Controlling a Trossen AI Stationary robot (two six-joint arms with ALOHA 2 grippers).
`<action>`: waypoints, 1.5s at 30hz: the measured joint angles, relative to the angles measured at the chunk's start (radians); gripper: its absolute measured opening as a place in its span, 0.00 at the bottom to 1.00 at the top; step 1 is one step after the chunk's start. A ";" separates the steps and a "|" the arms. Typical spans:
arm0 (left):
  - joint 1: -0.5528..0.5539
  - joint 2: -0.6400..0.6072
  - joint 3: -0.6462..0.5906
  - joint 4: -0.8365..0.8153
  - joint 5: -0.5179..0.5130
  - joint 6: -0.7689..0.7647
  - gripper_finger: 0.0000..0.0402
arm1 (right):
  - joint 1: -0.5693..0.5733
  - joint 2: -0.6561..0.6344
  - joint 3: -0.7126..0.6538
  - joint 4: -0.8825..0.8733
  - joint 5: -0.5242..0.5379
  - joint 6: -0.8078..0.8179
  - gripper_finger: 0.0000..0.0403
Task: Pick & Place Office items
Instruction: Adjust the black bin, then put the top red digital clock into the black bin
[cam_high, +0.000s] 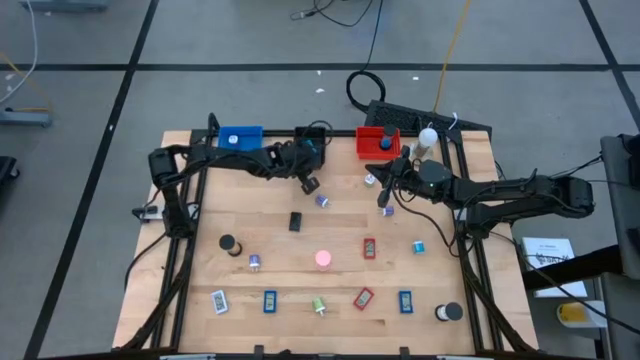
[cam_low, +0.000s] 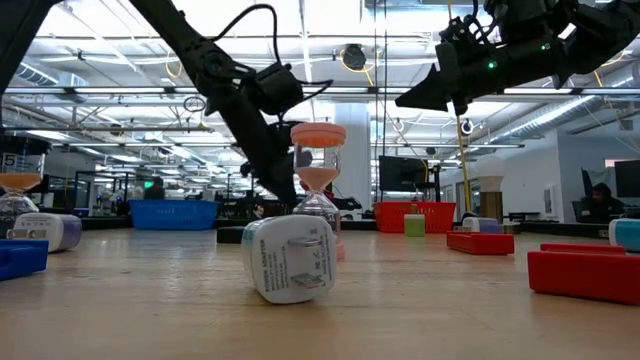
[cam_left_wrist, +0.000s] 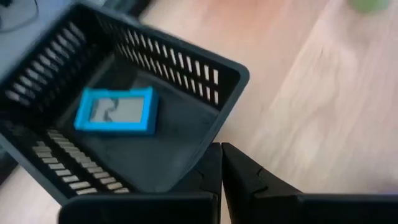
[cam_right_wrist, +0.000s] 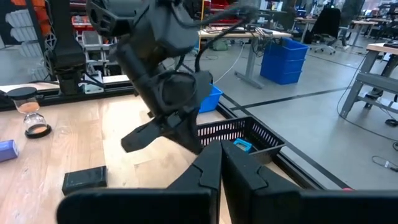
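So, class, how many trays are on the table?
3, along the far edge: blue tray left, black tray middle, red tray right. None seems hidden.

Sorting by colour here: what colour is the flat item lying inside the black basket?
Blue frame with a pale grey face; the left wrist view shows it best.

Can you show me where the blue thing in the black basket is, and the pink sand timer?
blue thing (cam_left_wrist: 116, 111): left wrist view, middle of its pale screen.
black basket (cam_left_wrist: 186, 68): left wrist view, its slotted side wall.
pink sand timer (cam_low: 318, 180): low view, the narrow glass waist.
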 joint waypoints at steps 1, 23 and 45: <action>0.005 0.000 0.001 0.006 0.001 -0.005 0.02 | 0.000 0.000 0.000 -0.001 0.000 0.000 0.01; -0.006 0.000 -0.001 0.008 0.050 0.015 0.01 | 0.000 0.000 0.000 -0.006 0.000 0.000 0.01; -0.285 -0.423 -0.517 0.571 0.028 0.027 0.02 | 0.000 0.006 -0.001 -0.034 0.000 0.055 0.01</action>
